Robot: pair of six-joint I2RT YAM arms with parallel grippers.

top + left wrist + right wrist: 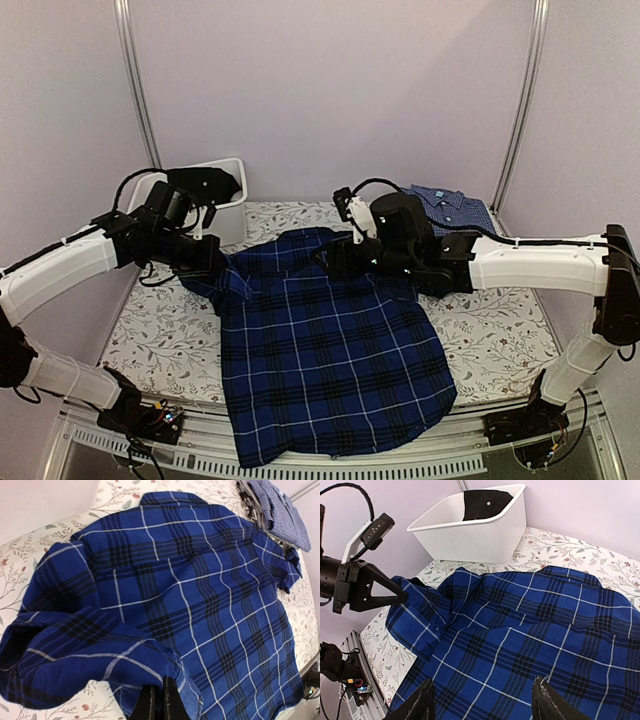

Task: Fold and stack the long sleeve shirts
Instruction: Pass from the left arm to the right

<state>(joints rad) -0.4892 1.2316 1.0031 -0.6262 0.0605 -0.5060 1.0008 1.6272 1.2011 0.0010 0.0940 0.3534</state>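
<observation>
The large navy and royal-blue plaid shirt (330, 360) lies spread back-up on the floral table, its hem hanging over the near edge. My left gripper (220, 262) is shut on the shirt's left sleeve fabric (125, 655), and its fingertips (161, 687) pinch a lifted fold. The right wrist view shows that pinch from the side (402, 597). My right gripper (335, 262) hovers open over the shirt's upper back (530, 630), with nothing between its fingers (482, 685). The lighter blue fine-checked shirt (450, 207) lies folded at the far right corner (280, 510).
A white bin (215, 200) with a dark item inside stands at the far left, behind the left arm (480, 535). Floral table cover (500, 330) shows on both sides of the plaid shirt. Metal frame posts rise at the back corners.
</observation>
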